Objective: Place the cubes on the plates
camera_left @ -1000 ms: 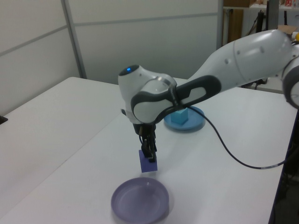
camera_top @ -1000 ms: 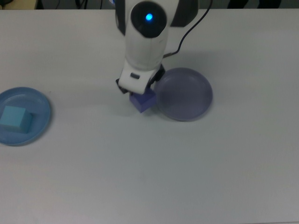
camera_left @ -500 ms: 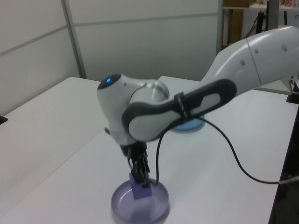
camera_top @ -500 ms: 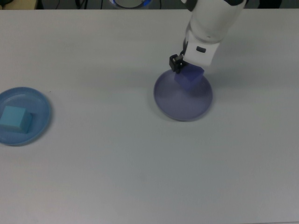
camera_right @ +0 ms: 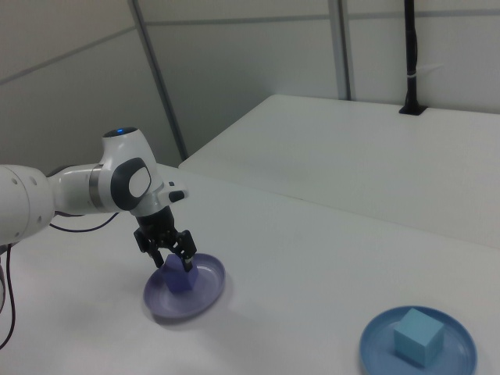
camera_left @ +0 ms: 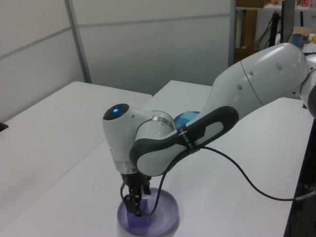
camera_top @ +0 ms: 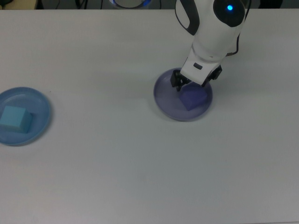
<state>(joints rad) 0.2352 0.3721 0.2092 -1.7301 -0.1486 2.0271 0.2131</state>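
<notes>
Purple cube (camera_top: 194,99) on lavender plate (camera_top: 167,100).
Gripper (camera_right: 172,258) spread open straddling it; cyan cube (camera_right: 418,336) well away.

Even, diffuse indoor light in all three views, white table (camera_top: 140,163) bright without glare, soft faint shadow beneath the arm (camera_top: 215,32) at upper centre of the top view, mild overall softness, edges slightly hazy

table (camera_top: 140,163) bare btwn plates, wide free lane | lavender plate (camera_top: 164,100): purple cube (camera_top: 193,99) on it, gripper (camera_top: 192,83) straddling cube, fingers apart | blue plate (camera_top: 39,122): cyan cube (camera_top: 15,118) on it, open above
</notes>
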